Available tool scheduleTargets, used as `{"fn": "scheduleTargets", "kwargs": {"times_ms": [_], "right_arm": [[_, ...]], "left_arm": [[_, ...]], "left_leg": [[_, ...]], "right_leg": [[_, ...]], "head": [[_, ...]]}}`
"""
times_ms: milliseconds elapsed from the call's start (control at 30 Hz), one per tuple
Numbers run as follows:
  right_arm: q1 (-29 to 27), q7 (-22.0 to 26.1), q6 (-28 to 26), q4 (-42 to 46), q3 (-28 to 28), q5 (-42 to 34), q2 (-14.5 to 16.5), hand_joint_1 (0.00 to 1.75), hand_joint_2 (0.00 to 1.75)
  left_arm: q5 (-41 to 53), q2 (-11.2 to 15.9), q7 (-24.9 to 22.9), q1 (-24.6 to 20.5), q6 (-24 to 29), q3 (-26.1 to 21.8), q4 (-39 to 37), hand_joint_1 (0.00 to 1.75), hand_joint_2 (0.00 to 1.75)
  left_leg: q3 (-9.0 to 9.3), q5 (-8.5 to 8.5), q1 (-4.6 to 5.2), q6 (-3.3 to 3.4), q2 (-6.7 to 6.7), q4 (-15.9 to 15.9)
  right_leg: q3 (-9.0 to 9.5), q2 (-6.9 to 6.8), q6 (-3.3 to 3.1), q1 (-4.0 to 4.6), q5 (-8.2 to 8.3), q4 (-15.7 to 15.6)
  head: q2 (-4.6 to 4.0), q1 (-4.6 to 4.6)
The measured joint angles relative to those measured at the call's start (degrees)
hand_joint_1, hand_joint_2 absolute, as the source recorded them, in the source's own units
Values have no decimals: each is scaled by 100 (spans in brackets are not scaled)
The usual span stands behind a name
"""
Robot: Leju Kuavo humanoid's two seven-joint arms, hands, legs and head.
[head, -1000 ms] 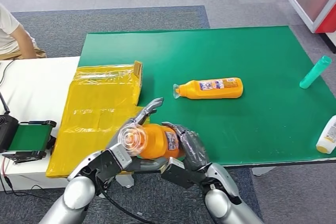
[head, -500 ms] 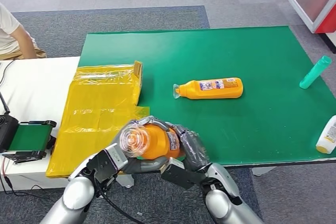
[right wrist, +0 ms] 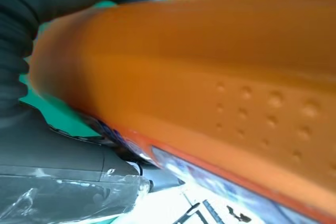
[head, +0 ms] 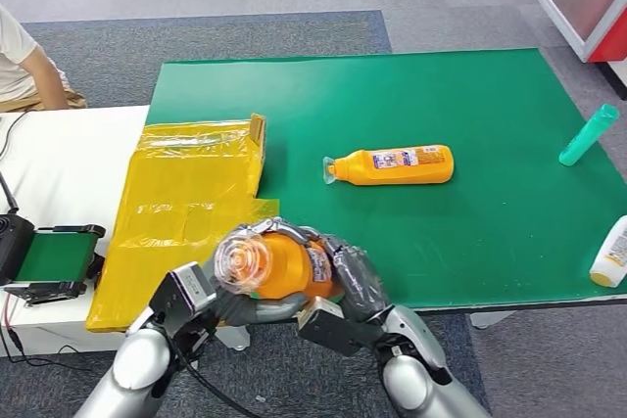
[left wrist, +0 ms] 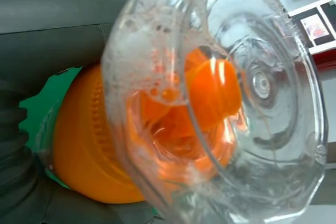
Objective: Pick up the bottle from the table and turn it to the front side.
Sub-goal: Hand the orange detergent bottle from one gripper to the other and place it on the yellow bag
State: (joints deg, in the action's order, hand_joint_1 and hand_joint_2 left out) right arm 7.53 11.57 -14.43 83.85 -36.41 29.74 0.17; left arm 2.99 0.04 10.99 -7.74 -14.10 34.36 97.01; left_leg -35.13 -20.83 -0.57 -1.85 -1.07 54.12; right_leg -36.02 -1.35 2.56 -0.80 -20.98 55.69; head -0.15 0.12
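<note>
Lower centre of the head view: I see both hands — left hand (head: pixel 221 286), right hand (head: pixel 348 286) — grasping the orange bottle (head: pixel 284 263) off the green tabletop (head: pixel 444 242), clear cap toward the camera; its label print is too small to read.

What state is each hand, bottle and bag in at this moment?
Held orange bottle: lifted, gripped by both hands, clear cap toward the camera.
Left hand: grips the cap end.
Right hand: grips the body.
Second orange bottle: lying flat.
Teal bottle: standing upright.
Yellow bag: flattened.
</note>
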Motion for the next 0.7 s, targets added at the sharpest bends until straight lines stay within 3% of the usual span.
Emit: {"fn": "scheduleTargets", "kwargs": {"times_ms": [367,567,700], "right_arm": [[-74,8,-29,162,96,-217,0,0,175],[-370,10,-243,483,470,-356,1,0,175],[-709,37,-331,944,1062,-331,3,0,175]], "left_arm": [[-13,-5,136,198,206,-42,94,175,175],[495,-3,167,489,901,-399,347,175,175],[1720,101,160,749,1539,-954,507,175,175]], "left_leg": [[0,-1,0,0,0,0],[-1,-2,0,1,0,0],[-1,-9,0,-3,-1,0]], "right_leg": [[0,0,0,0,-1,0],[0,0,2,0,-3,0],[-5,1,1,0,-6,0]], "head": [[0,0],[0,1],[0,-1]]}}
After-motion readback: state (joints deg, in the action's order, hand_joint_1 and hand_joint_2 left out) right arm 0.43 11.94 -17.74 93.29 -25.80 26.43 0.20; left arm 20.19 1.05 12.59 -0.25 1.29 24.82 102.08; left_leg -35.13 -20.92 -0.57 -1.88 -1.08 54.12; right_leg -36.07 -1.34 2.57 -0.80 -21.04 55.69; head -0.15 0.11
